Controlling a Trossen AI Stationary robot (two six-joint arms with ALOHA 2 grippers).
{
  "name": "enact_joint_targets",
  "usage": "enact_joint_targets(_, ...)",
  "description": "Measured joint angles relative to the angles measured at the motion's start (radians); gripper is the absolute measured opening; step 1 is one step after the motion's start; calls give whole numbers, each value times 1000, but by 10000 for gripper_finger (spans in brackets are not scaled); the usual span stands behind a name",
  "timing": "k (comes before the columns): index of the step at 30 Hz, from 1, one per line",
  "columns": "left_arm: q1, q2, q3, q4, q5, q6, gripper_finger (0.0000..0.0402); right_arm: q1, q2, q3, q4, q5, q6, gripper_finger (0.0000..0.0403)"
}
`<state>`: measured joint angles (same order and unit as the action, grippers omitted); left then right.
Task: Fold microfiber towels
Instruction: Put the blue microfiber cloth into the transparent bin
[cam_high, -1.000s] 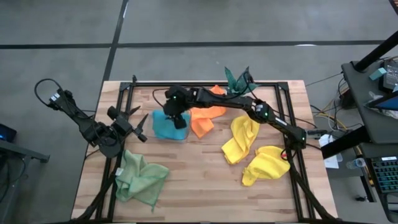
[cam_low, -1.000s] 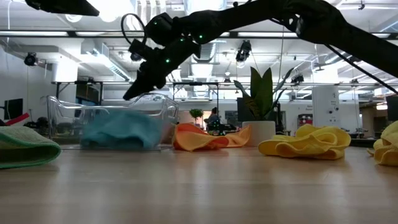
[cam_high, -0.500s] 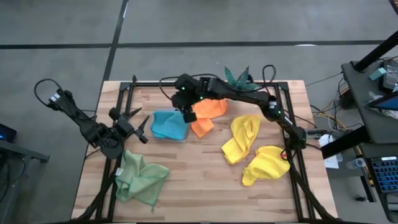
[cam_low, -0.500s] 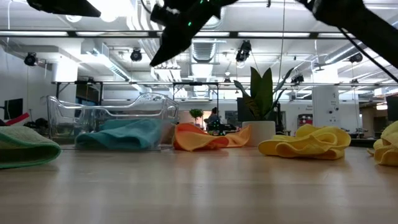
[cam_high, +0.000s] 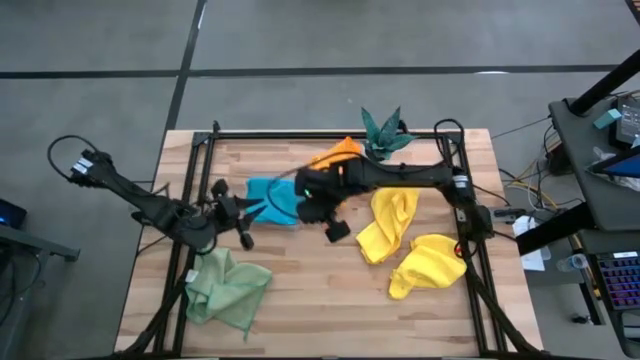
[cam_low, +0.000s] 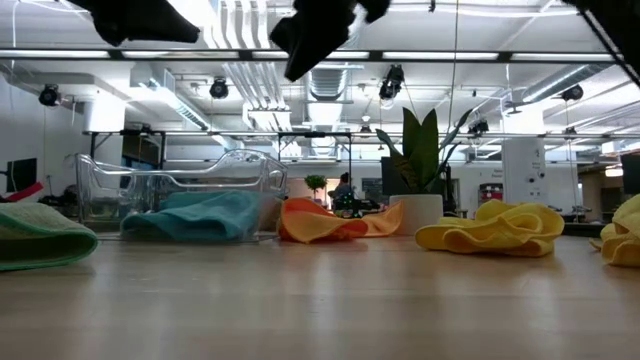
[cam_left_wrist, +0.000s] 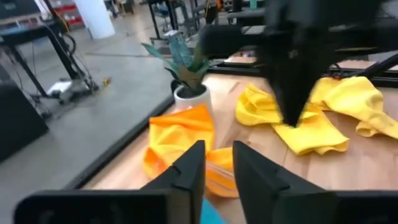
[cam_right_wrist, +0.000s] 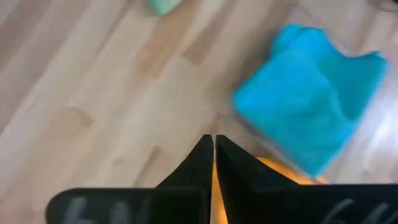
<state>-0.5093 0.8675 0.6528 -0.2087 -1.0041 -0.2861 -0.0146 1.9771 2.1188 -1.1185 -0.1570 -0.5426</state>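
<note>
Five towels lie on the table (cam_high: 330, 290). One towel (cam_high: 228, 287) sits near the front left corner. A second towel (cam_high: 276, 201) lies left of centre, inside the tray (cam_low: 180, 190), with a third towel (cam_high: 335, 153) to its right, reaching toward the back edge. The plant (cam_high: 384, 131) stands at the back edge. Two more lie right of centre: one towel (cam_high: 388, 223) and, nearer the front right, another towel (cam_high: 428, 264).

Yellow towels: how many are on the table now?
2. One yellow towel lies crumpled right of the table's middle, beside the right arm. The other yellow towel lies nearer the front right corner. Another could be hidden under the arms, but none shows.
</note>
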Motion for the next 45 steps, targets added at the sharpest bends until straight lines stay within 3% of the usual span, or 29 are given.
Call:
enact_joint_targets(7,4,161,28,83,69,-140,6,35,-214,-401,359,1,8,9)
enact_joint_targets(14,23,257,63,96,172,-256,1,35,-415,-747,691,1,64,9)
enact_joint_targets(19,131,255,102,68,331,-258,0,35,-537,-919,809,2,121,9)
enact_joint_targets(23,271,246,121,-67,475,-258,0,34,-624,-1034,898,2,153,9)
enact_joint_targets(30,572,265,120,-323,642,-229,0,34,-737,-1189,1055,2,167,9)
enact_joint_targets(35,734,334,110,-317,731,-101,0,34,-762,-1234,1104,2,167,9)
enact_joint_targets(39,796,429,109,-294,770,-50,0,34,-758,-1240,1113,2,167,9)
enact_joint_targets(45,802,563,108,-302,843,-47,0,34,-752,-1241,1110,2,167,9)
